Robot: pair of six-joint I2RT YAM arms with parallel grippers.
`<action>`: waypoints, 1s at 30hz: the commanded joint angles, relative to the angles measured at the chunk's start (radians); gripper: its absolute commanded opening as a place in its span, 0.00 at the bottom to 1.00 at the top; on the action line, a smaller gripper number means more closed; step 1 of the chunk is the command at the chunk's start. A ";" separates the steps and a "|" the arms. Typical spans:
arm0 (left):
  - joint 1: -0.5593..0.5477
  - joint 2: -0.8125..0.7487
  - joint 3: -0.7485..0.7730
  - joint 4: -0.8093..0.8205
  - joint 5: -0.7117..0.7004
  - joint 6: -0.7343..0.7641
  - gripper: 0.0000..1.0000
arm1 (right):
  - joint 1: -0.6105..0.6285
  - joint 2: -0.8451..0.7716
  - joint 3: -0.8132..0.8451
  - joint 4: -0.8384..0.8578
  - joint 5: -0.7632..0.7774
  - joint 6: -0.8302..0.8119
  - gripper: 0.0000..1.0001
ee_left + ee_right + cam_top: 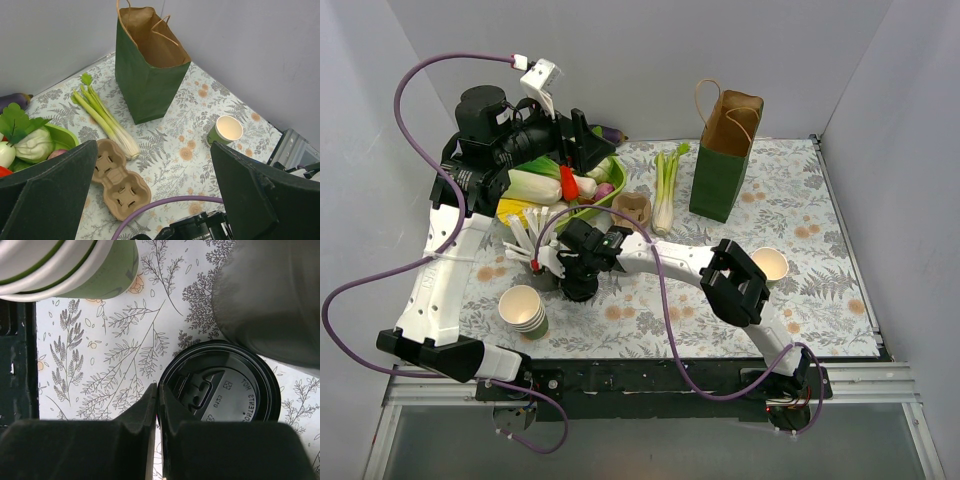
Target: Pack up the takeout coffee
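The takeout coffee (770, 265) is a single dark green cup, cream inside and without a lid, standing at the right of the mat; it also shows in the left wrist view (226, 130). My right gripper (157, 390) reaches left across the mat (570, 275). Its jaws are pinched together on the rim of a round black lid (220, 387), which lies flat on the mat (578, 290). Raised at the back left over the vegetable bowl, my left gripper (155, 195) stands wide open and holds nothing.
A stack of nested green cups (523, 310) stands near the front left, a grey cup of white sticks (525, 235) behind it. A brown cup carrier (633, 208), celery stalks (665, 190), an open green paper bag (725, 150) and a green bowl (610, 178) of vegetables lie behind.
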 commanded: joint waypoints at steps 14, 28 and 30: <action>0.003 -0.007 -0.001 0.019 -0.003 0.032 0.98 | -0.047 -0.107 0.087 -0.104 -0.099 0.057 0.01; 0.003 -0.061 -0.095 0.017 -0.044 0.116 0.98 | -0.159 -0.204 0.012 -0.107 -0.366 0.033 0.01; 0.003 -0.067 -0.116 0.016 -0.052 0.121 0.98 | -0.159 -0.192 -0.026 -0.062 -0.381 0.036 0.01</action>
